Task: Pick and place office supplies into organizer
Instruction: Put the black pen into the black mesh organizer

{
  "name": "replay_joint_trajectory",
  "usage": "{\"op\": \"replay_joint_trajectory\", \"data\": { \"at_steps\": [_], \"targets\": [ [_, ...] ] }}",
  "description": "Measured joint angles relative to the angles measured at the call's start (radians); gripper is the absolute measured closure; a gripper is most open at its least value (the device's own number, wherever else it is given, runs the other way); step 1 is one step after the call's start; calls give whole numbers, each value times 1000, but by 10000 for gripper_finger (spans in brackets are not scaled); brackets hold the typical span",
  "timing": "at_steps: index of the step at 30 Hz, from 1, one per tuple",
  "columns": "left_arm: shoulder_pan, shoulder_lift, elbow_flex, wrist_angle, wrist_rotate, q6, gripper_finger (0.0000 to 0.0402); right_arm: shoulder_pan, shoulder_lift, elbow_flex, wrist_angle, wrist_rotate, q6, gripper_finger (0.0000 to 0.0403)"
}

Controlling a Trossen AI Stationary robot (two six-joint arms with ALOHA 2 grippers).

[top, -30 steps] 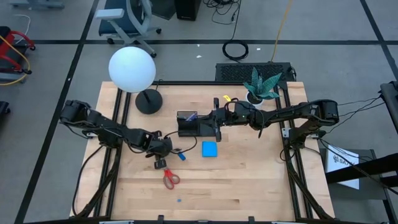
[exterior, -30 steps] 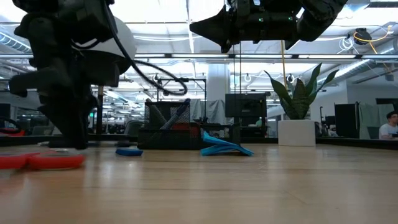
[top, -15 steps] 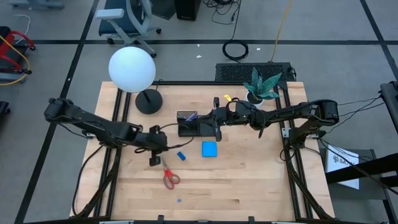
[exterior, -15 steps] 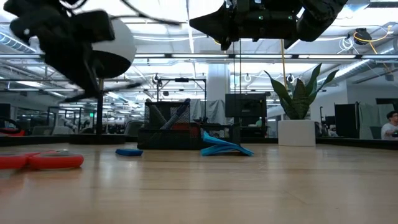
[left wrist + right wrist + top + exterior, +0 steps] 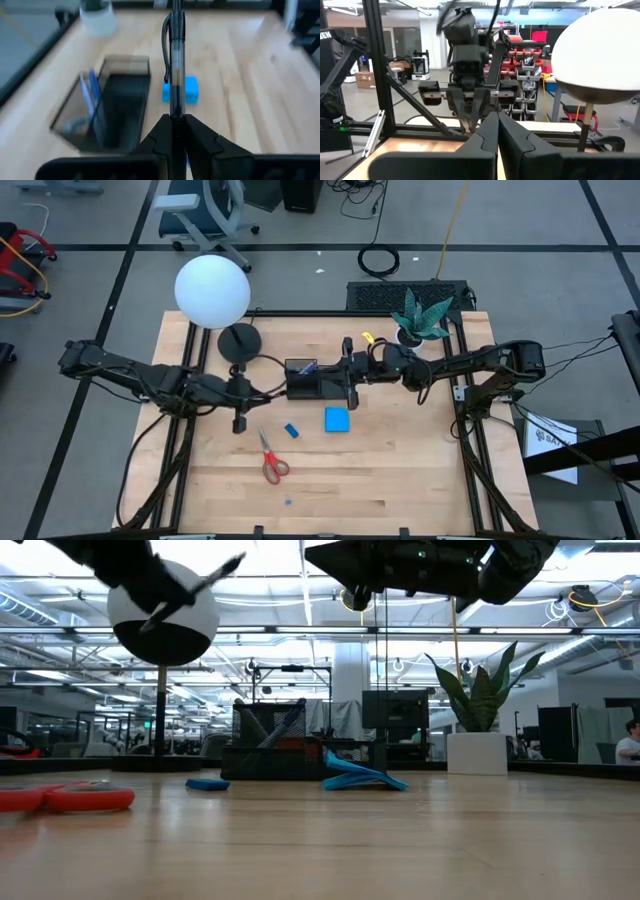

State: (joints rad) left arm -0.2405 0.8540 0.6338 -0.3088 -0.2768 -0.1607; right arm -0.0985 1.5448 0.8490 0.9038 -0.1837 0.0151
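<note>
A: From above, where do things lie?

B: The left end effector (image 5: 238,420) hangs over the worktop (image 5: 400,470), left of the organizer (image 5: 318,381), clamped on a black pen (image 5: 238,423); the right end effector (image 5: 349,393) sits closed and empty at the organizer's right end; a blue pen (image 5: 304,367) leans in the organizer's left section; the note pad (image 5: 337,419) lies just in front of the organizer; the scissors (image 5: 271,459) lie nearer the front edge, the small blue piece (image 5: 292,430) between them and the organizer; a tiny eraser (image 5: 288,502) sits near the front edge; a lamp (image 5: 213,290) and a plant (image 5: 420,318) stand at the back.

A: And level with the worktop?

B: The scissors (image 5: 62,798) lie at the left; the organizer (image 5: 290,752) stands in the middle, the note pad (image 5: 360,776) beside it; both arms hang overhead.

A: The left wrist camera?

B: 2 fingers (image 5: 157,137) pinch the black pen (image 5: 176,65), which points toward the note pad (image 5: 190,88); the organizer (image 5: 112,102) holds the blue pen (image 5: 93,95).

A: The right wrist camera?

B: Its fingers (image 5: 485,137) are pressed together; the left end effector (image 5: 468,120) faces it.
</note>
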Motion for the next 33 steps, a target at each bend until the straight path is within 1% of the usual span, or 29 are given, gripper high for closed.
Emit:
{"op": "replay_joint_trajectory", "data": {
  "at_steps": [4,7,10,13,16,18,20,22,26,33],
  "targets": [
    [6,-3,0,118,3,89,366,14,0,0,14,0,0,400],
    [31,-3,1,159,4,133,366,24,0,0,21,-2,0,382],
    [72,-3,1,199,4,159,366,32,0,0,47,-1,-5,343],
    [121,-2,1,265,27,184,366,38,0,0,64,-1,-6,292],
    [171,21,2,339,96,190,366,42,0,0,65,8,-12,241],
    [199,47,2,394,154,193,366,45,0,0,65,43,-27,212],
    [220,91,5,455,212,193,366,48,0,0,72,82,-42,187],
    [237,139,2,487,264,193,366,54,0,0,81,91,-53,169],
    [268,225,2,587,335,188,366,61,0,0,87,107,-58,149],
    [306,291,2,697,410,155,366,61,0,0,91,109,-56,146]
  ]
}}
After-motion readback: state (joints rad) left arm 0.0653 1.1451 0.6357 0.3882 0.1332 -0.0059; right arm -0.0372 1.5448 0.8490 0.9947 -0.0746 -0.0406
